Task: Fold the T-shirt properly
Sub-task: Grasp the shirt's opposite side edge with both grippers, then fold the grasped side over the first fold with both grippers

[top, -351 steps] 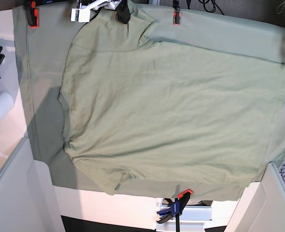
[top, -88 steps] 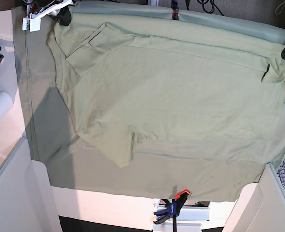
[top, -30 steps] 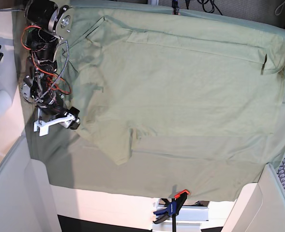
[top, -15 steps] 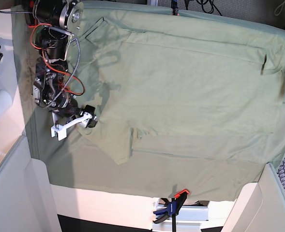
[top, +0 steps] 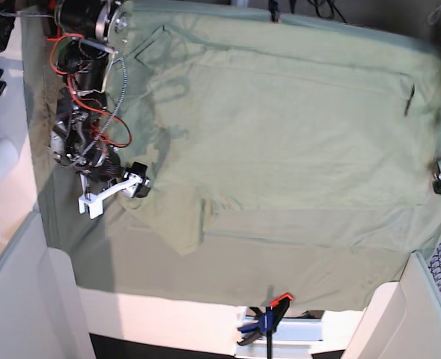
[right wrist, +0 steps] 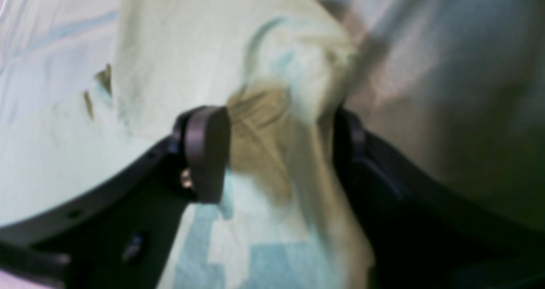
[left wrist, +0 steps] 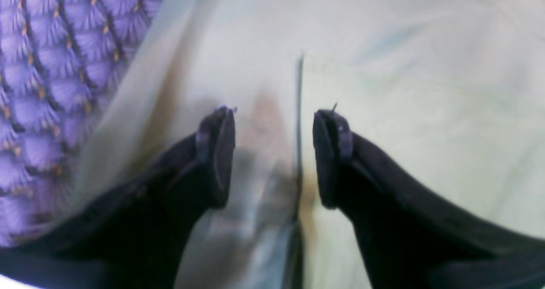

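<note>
The T-shirt (top: 280,142) lies spread on the grey-green tablecloth (top: 115,262) over the counter, the right end effector (right wrist: 276,153) has its jaws apart around a bunched edge, and the left end effector (left wrist: 272,153) hangs open above a hem.

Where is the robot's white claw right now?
In the base view the right gripper is on the left side, at the edge of the T-shirt, just above the shirt's lower-left corner. Its jaws stand open around a bunched bit of that cloth.
</note>
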### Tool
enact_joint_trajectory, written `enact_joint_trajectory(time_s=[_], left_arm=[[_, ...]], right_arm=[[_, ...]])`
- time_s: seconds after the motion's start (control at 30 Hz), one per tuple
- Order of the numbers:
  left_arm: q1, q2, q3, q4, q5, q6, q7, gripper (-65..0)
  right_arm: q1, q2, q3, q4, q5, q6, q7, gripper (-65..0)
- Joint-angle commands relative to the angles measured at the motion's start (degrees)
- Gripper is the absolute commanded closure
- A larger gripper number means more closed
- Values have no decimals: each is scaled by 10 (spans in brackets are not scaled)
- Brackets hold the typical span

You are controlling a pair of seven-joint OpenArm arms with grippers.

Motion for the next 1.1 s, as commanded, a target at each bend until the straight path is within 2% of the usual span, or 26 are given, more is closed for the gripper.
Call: enact_joint_trajectory(time_s=[0.0,0.13,0.37,0.5,0.57,0.63,0.67,0.73,0.77,0.8,0.87,0.97,1.07], left_arm=[[-28,-3,5,-20,-1,-2,-18,-331],[-75,22,15,-88,6,-2,-35,-331],[-95,41,15,-93,9,-4,-32,-326],[-93,51,20,-93,14,-4,-30,-268],[-93,52,22,-93,12,-7,-30,-263],[-95,51,23,-92,9,-34,-38,-200],[-95,51,23,-92,9,-46,-41,-136],[-95,51,23,-92,5,-67,-47,-10],[-95,51,23,-92,0,-77,-51,0],[-95,49,23,-92,-8,-90,-51,0],[-94,42,23,-88,-51,-142,-35,0],[-92,25,23,-70,-145,-143,29,0],[-84,7,23,-38,-194,-143,80,0]], right_arm=[[15,3,-1,9,2,0,0,-351],[15,3,-1,9,2,0,0,-351],[15,3,-1,9,2,0,-9,-351],[15,3,-1,9,3,0,-9,-351],[15,3,-1,9,3,0,-8,-351],[15,3,-1,9,3,0,-7,-340],[15,3,-1,9,2,0,-6,-301],[15,3,-1,9,2,0,-3,-143],[15,3,-1,9,2,0,-1,-49],[15,3,-1,9,2,0,-2,0],[16,6,-1,13,3,0,-9,0],[14,10,-1,37,4,0,-23,0],[-2,18,-1,84,25,5,-54,0]])
